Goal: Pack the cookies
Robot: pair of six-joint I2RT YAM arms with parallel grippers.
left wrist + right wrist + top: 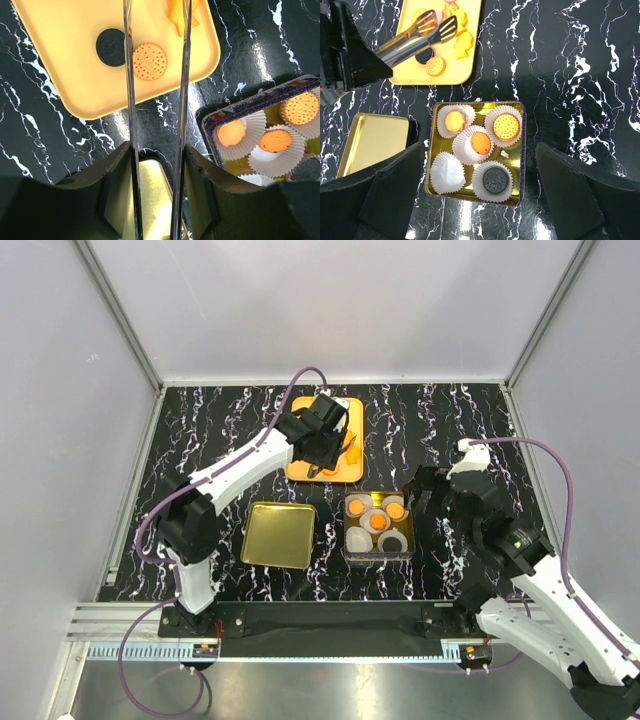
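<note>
My left gripper (322, 436) is shut on metal tongs (131, 100), held over the orange tray (60, 75). On the tray lie a black cookie (110, 47), a round orange cookie (149, 61) and a fish-shaped orange one (181, 15). The tong tips (436, 26) are slightly apart above these, with nothing between them. The gold tin (522, 150) holds white paper cups. One cup holds a black cookie (495, 180), three hold orange cookies (481, 143), and one cup (448, 172) is empty. My right gripper (485, 192) is open, hovering above the tin.
The tin's gold lid (279, 534) lies flat left of the tin (347, 530), below the tray (300, 472). More cookies, one pink, sit at the tray's far end (451, 10). Grey walls enclose the black marbled table (450, 430).
</note>
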